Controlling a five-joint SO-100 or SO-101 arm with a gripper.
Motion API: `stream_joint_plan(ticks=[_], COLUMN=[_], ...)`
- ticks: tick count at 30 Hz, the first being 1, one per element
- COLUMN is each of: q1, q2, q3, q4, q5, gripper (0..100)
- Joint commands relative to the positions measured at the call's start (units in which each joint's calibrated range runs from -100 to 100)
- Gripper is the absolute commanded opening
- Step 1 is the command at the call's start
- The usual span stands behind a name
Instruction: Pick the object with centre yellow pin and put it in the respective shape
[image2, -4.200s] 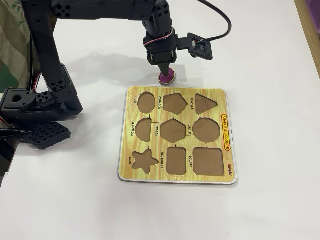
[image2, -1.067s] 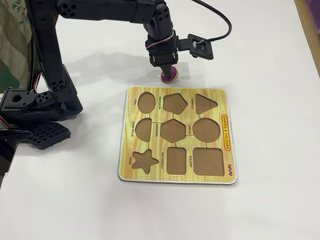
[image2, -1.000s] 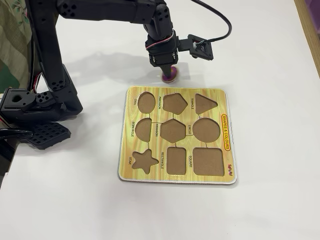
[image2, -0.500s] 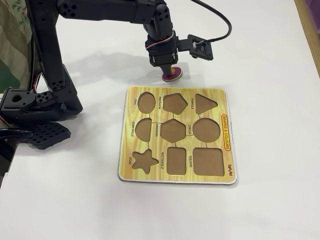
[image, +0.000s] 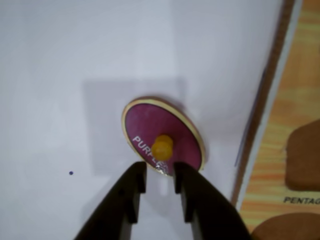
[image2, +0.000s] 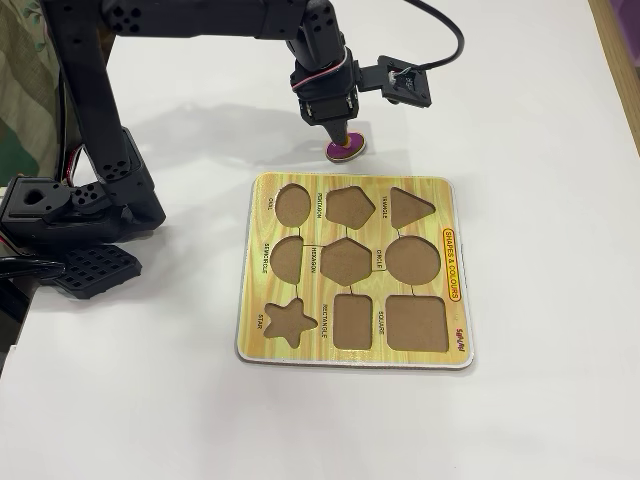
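End effector (image: 159, 175) part open over purple oval piece (image: 150, 125), fingertips just short of yellow pin (image: 162, 146), gripping nothing. Piece flat on white bench (image2: 520, 120), just beyond shape board (image2: 450, 340) top edge. Board cutouts empty.

Hidden, cropped and unreadable parts

In the wrist view the yellow pin and glare hide part of the purple oval piece's printed word; the puzzle board (image: 280, 150) runs off the right edge, its label clipped. In the fixed view the gripper (image2: 340, 135) hides part of the piece (image2: 346, 150), and the arm's base (image2: 60, 215) is cut at the left.
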Motion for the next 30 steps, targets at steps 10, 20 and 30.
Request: stream_joint_plan(ticks=[10, 20, 30], q1=[0.4, 0.1, 0.1], q2=[-0.6, 0.8, 0.9], q3=[-1.1, -1.4, -1.4], q4=[-0.7, -0.8, -0.8], q5=[0.2, 0.2, 0.0], gripper=[7, 7, 7])
